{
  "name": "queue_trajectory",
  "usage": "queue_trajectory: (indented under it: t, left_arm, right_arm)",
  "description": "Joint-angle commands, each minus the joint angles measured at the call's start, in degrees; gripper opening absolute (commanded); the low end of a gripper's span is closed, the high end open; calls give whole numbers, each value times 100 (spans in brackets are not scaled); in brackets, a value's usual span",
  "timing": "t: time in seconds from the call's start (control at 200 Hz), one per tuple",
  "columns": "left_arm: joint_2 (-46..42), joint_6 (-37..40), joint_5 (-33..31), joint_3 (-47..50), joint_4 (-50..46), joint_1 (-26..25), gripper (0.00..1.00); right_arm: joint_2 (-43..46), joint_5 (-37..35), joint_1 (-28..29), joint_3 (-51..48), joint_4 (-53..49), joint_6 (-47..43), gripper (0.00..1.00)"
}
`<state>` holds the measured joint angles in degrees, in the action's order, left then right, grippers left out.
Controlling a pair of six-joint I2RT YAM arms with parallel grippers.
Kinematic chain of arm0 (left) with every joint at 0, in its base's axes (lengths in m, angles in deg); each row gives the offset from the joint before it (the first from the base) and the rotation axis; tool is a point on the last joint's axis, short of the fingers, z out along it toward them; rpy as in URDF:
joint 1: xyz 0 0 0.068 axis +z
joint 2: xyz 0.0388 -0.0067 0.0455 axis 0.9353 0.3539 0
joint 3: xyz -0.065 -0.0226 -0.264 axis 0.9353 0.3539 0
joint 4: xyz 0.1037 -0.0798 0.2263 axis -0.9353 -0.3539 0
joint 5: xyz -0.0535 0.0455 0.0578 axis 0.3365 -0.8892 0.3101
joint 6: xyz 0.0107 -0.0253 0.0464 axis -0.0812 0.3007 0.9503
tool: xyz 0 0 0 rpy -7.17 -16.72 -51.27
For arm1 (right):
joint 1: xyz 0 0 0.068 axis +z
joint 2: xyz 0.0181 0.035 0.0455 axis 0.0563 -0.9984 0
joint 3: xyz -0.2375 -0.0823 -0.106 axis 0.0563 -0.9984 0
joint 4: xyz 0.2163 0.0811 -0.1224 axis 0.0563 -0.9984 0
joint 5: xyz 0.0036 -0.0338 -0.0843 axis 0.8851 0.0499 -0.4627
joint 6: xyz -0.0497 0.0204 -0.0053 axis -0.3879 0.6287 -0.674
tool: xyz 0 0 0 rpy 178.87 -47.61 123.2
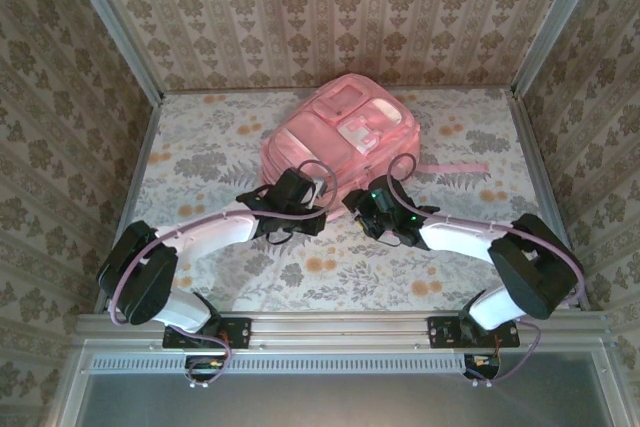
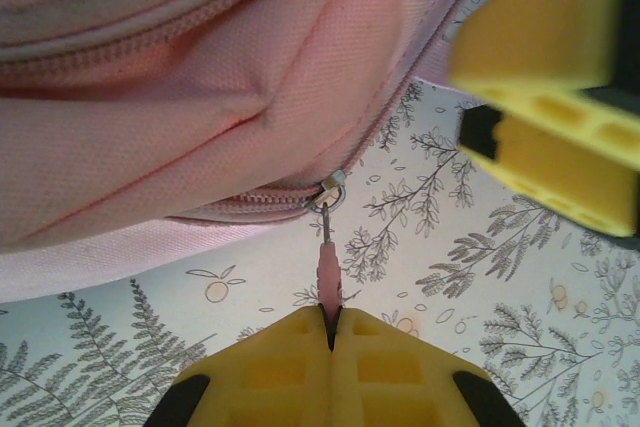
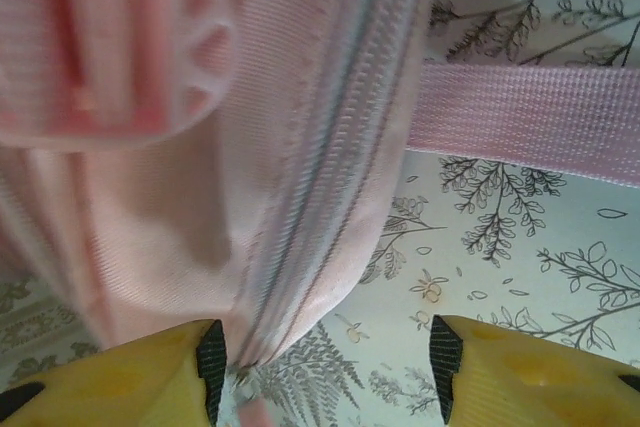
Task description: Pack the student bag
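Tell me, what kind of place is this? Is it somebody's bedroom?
Probably not: it looks like a small robot test booth. Wallpapered walls sit in a metal frame, a left arm and right arm are bolted at the near edge, and the student bag lies on a flowery table.

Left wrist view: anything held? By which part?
The left hand is shut on the pink zipper pull of the backpack, pinching its free end. The right hand is open around the zipped seam, gripping nothing.
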<state>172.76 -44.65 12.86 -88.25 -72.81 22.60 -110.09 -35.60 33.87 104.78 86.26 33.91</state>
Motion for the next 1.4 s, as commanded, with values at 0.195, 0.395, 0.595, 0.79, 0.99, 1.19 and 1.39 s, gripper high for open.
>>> queue_trajectory:
  t: [0.195,0.395,0.595,0.79,0.99,1.19,1.39]
  left_arm:
    - [-272,-220,241,21,-230,-185,0]
    - [-181,-221,233,21,-187,-192,0]
    - [-132,-247,290,11,-138,-156,0]
    - [-209,-178,215,27,-278,-33,0]
    - [-258,-16,-89,2,-553,115,0]
    - [-431,-147,-33,-36,-586,130,0]
    - [-831,-822,277,31,-337,335,37]
  right_arm:
    - [-754,-244,34,154,979,213,51]
    - [-1027,-197,26,364,1350,115,37]
    - [-1215,-151,-1,463,1626,37,14]
    - [-1186,-79,-88,291,1713,-87,0]
    - [-741,-424,-142,103,1005,-403,0]
    - [-626,-328,-164,29,1021,-561,0]
    - [-738,607,-186,1,2296,-940,0]
